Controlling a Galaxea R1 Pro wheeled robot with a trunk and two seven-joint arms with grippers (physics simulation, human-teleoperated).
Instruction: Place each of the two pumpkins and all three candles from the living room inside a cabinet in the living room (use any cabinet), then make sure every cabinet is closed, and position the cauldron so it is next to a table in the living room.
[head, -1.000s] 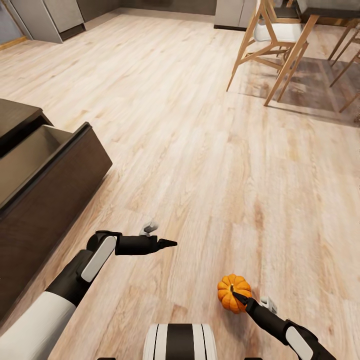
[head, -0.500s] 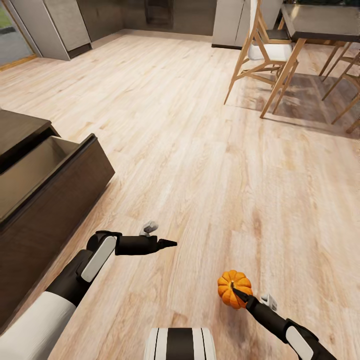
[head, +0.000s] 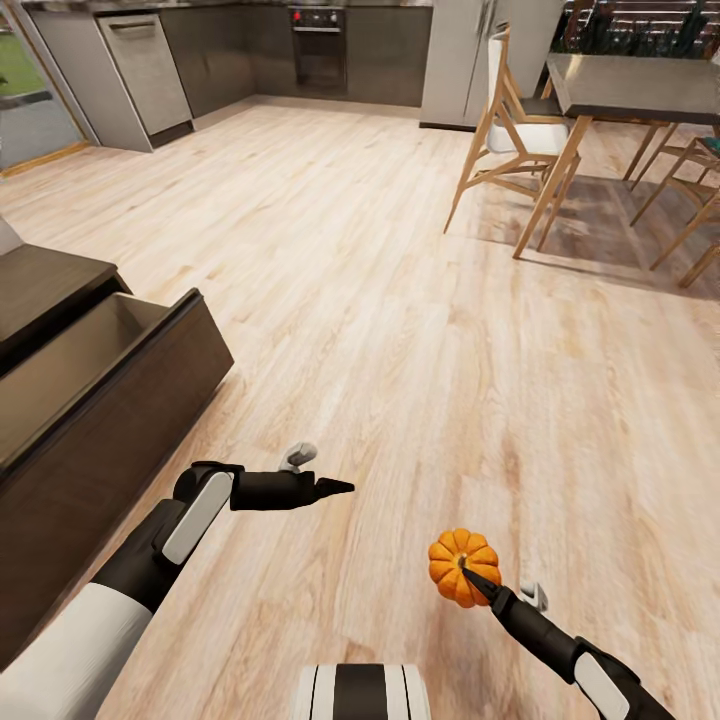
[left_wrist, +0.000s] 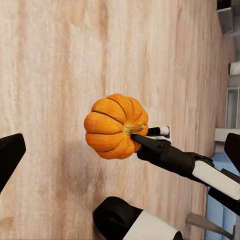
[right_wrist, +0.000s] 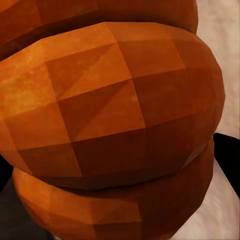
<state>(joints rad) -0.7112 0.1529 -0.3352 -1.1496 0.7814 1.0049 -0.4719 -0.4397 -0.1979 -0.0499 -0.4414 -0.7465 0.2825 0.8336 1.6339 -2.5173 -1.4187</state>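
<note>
Orange pumpkin (head: 464, 567) sits clamped in the right end effector (head: 468, 577), held above the wooden floor (head: 400, 330) at about five o'clock in the head view. Left end effector (head: 338, 487) hangs empty, fingers wide apart. Dark cabinet (head: 110, 420) stands at nine o'clock, drawer (head: 70, 345) open.

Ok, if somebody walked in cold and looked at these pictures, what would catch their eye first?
Probably the bright-orange ribbed pumpkin, gripped by the right gripper low over the pale wooden floor. Next, the long dark-brown wooden cabinet on the robot's left, its drawer pulled open. The left gripper hangs empty between them, its fingertips wide apart.
</note>
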